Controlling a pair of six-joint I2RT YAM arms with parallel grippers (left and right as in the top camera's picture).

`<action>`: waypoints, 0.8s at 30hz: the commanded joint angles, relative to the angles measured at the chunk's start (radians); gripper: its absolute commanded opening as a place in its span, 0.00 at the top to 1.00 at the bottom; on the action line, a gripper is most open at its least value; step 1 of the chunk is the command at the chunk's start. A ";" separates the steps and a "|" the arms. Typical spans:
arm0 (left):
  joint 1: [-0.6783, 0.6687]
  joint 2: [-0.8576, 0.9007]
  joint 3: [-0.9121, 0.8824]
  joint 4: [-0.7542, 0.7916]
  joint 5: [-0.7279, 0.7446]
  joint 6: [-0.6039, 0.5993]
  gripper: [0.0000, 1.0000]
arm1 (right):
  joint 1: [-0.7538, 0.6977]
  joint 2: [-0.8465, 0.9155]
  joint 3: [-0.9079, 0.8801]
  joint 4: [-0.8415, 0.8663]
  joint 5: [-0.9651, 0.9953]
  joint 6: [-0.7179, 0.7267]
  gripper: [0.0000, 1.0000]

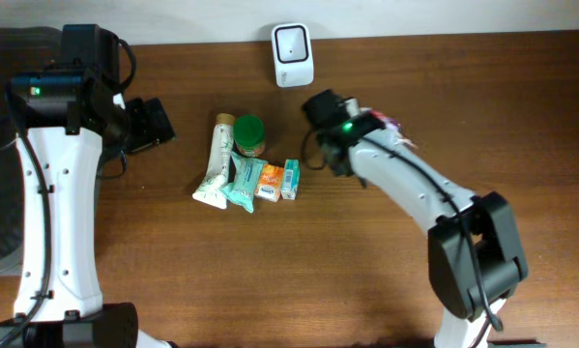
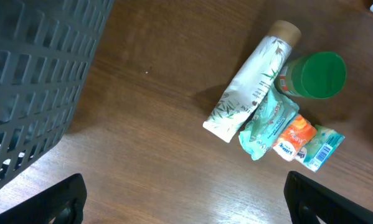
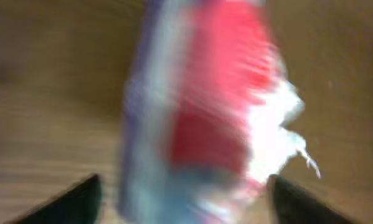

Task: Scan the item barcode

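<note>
**Item:** red-and-white packet, between my right jaws, which stand wide. It is too blurred to tell whether a fingertip touches it.
**Left jaws:** wide, empty, over the table.
**Handling, as I judge it:** grip the packet by its edges, leave the barcode uncovered, and face it squarely to the scanner.
**Views:** only the right wrist shows the packet up close. Only the overhead shows the whole scanner. The left wrist best shows the small box with its barcode.

white tube w/ green leaves, green lid, red-white packet
</note>
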 commanded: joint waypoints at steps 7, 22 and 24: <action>0.002 -0.018 -0.001 -0.001 -0.008 -0.009 0.01 | -0.157 -0.011 0.283 -0.143 -0.372 0.014 0.01; 0.002 -0.018 -0.001 -0.001 -0.008 -0.009 0.01 | -0.642 -0.009 -0.142 0.110 -1.170 -0.049 0.01; 0.002 -0.018 -0.001 0.000 -0.008 -0.009 0.01 | -0.636 -0.009 -0.219 0.232 -1.215 0.021 0.00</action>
